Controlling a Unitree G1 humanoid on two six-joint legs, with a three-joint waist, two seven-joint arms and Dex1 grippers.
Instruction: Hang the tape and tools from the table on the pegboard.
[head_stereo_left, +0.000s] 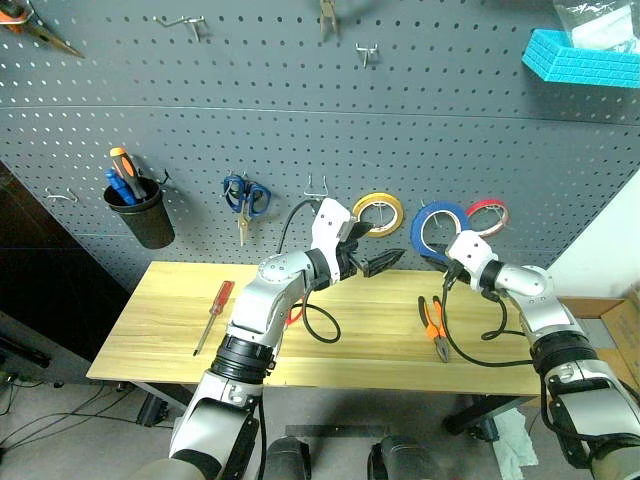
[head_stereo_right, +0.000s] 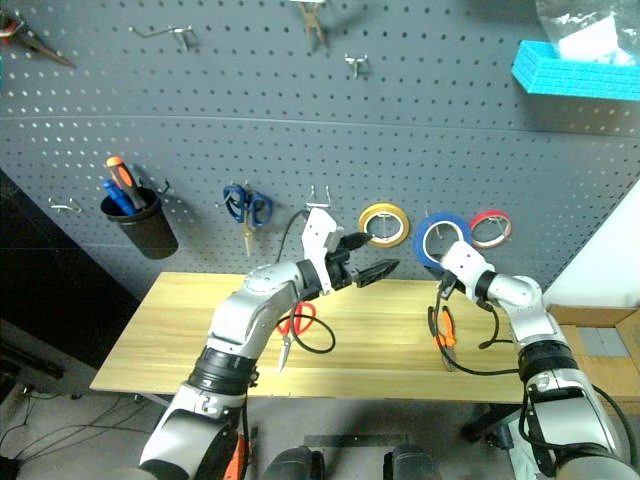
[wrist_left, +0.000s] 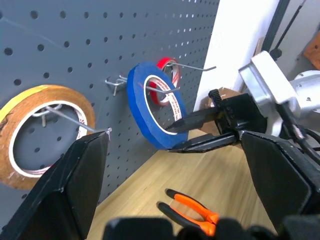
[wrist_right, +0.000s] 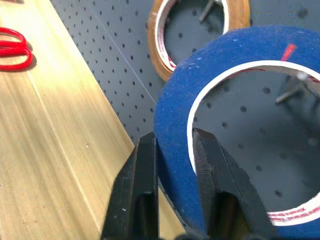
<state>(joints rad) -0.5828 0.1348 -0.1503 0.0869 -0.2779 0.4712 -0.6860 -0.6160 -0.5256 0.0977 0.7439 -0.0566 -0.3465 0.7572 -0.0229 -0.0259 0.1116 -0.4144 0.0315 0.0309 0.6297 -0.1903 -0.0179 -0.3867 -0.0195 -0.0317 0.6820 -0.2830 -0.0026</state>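
Observation:
The blue tape (head_stereo_left: 418, 232) hangs on a hook of the dark grey pegboard (head_stereo_left: 300, 120), between a yellow ring and a red one. My right gripper (wrist_right: 173, 134) is shut on the tape's lower rim, with one finger inside the ring and one outside. My left gripper (head_stereo_right: 385, 252) hovers open and empty just left of it, near the yellow ring. On the table (head_stereo_left: 370, 340) lie the orange-handled pliers (head_stereo_left: 434, 325) below the right gripper, the red scissors (head_stereo_right: 298, 322) beneath my left arm, and the red screwdriver (head_stereo_left: 215, 312) at the left.
Hanging on the board are the yellow tape (head_stereo_left: 378, 212), red tape (head_stereo_left: 487, 215), blue-handled scissors (head_stereo_left: 245, 197), a black cup of tools (head_stereo_left: 138, 210) and a cyan basket (head_stereo_left: 580, 55). Bare hooks (head_stereo_left: 318, 185) stick out between the scissors and the yellow tape.

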